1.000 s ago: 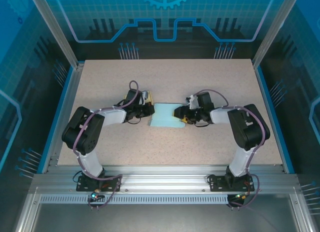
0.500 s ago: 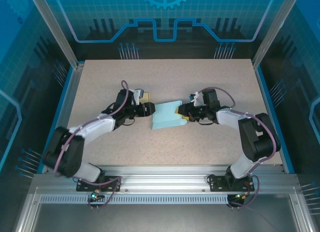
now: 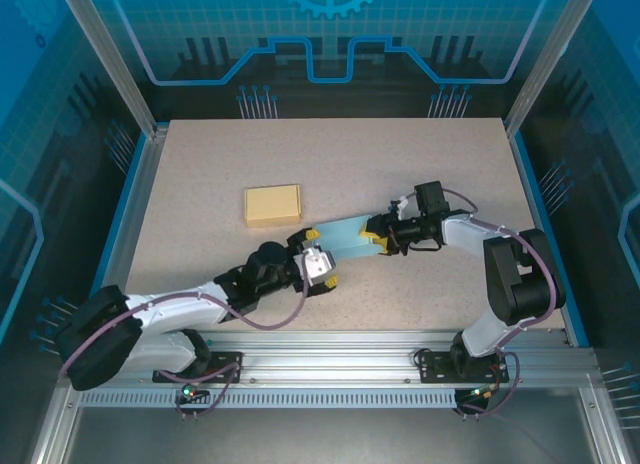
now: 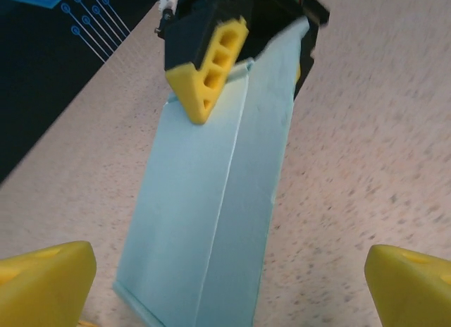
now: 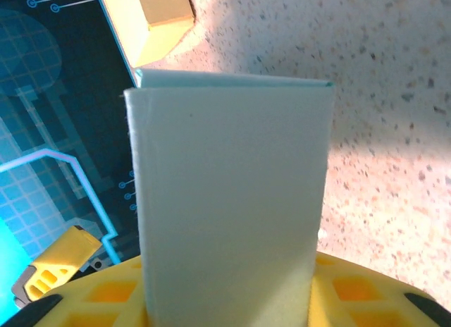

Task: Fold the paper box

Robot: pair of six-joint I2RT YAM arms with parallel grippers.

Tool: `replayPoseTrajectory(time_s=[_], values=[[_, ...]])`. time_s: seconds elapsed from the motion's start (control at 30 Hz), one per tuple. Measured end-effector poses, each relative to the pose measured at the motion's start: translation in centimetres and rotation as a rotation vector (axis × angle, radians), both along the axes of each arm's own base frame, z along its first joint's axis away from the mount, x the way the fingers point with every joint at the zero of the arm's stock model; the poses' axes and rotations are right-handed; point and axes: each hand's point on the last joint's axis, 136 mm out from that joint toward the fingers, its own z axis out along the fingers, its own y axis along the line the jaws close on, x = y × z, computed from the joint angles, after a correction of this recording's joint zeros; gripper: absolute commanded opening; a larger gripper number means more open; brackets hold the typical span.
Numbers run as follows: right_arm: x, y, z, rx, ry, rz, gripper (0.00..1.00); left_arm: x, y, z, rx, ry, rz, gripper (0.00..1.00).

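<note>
Spanning the blue cell [image 3: 560,74], speckled table [image 3: 400,164]; left fingers [image 4: 42,278] apart, right fingers [image 4: 208,66] gripping paper box [image 3: 345,239]

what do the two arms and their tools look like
The left arm and right arm are both made of rounded black joint housings joined by white links. A purplish cable loops loosely along each arm. The left tool and right tool end in bright yellow fingers, wedge-shaped with cut-out cells along the side.
</note>
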Motion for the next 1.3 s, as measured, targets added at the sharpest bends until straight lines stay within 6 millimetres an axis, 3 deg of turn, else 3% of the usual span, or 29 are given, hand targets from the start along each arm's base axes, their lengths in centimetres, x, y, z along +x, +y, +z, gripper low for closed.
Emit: replayPoseTrajectory(time_s=[0.17,0.33,0.4,0.47,0.67,0.77,1.0,1.2,1.3], values=[[-0.7,0.0,0.1,0.008,0.053,0.005,0.4,1.8,-0.5,-3.5,0.221,-0.104,0.04,0.99],[-0.5,-0.3,0.4,0.0,0.051,-0.004,0.4,4.8,-0.3,-4.3,0.325,-0.19,0.158,0.95],[-0.2,-0.6,0.6,-0.008,0.045,-0.02,0.4,5.7,-0.2,-4.0,0.345,-0.224,0.194,0.87],[0.0,-0.7,0.8,-0.005,0.038,-0.023,0.41,6.2,-0.1,-3.6,0.356,-0.248,0.211,0.71],[0.3,-0.7,1.5,0.013,0.023,-0.021,0.43,5.7,-0.4,-3.7,0.381,-0.256,0.193,0.38],[0.1,-0.7,1.6,0.019,0.038,-0.02,0.49,5.4,-0.4,-3.6,0.397,-0.256,0.173,0.34],[-0.3,-2.0,2.3,-0.003,0.008,-0.007,0.72,3.8,0.0,-2.1,0.395,-0.18,0.097,0.33],[1.0,-7.1,6.6,-0.105,-0.185,-0.112,0.75,3.3,0.1,2.5,0.298,0.038,-0.003,0.33],[0.8,-9.0,8.8,-0.204,-0.312,-0.137,0.75,2.9,0.3,3.4,0.3,0.147,-0.046,0.33]])
